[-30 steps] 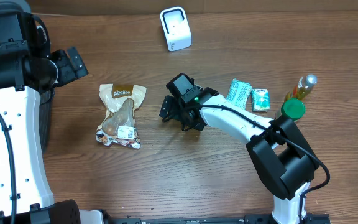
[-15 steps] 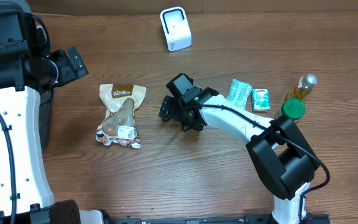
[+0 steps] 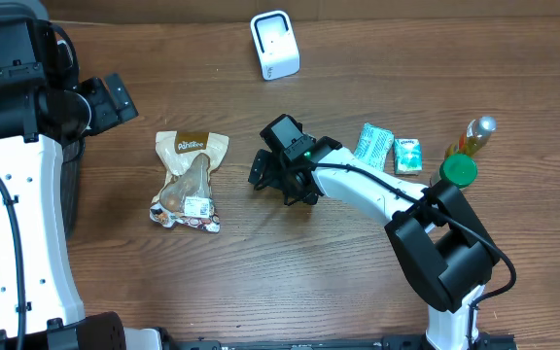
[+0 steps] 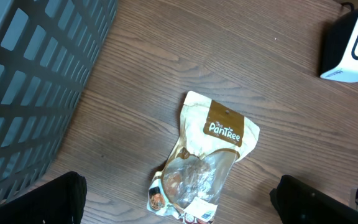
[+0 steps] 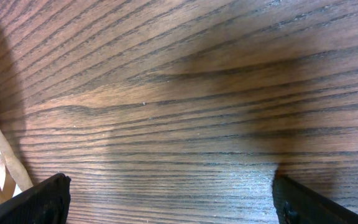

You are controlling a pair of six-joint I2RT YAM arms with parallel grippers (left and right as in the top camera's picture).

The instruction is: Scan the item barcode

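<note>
Soft, even light falls from above on the brown wooden table (image 3: pixel 261 282), so the overhead view is bright and clear. Shadows there are small and faint. The right wrist view shows sharp wood grain with wide dark shadows across it. The tan and clear plastic snack bag (image 4: pixel 204 168) shines a little. The dark grey plastic basket (image 4: pixel 36 81) looks a bit blurry.

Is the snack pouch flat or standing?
Flat: the tan, clear-windowed snack pouch lies face-up on the brown wooden table, logo readable.

Wooden table (image 3: pixel 261 282) carries a pouch (image 3: pixel 191 181) left of centre, a white scanner (image 3: pixel 274 45) near the far edge, and a packet (image 3: pixel 374 143), carton (image 3: pixel 408 156) and bottle (image 3: pixel 476 134) at right
</note>
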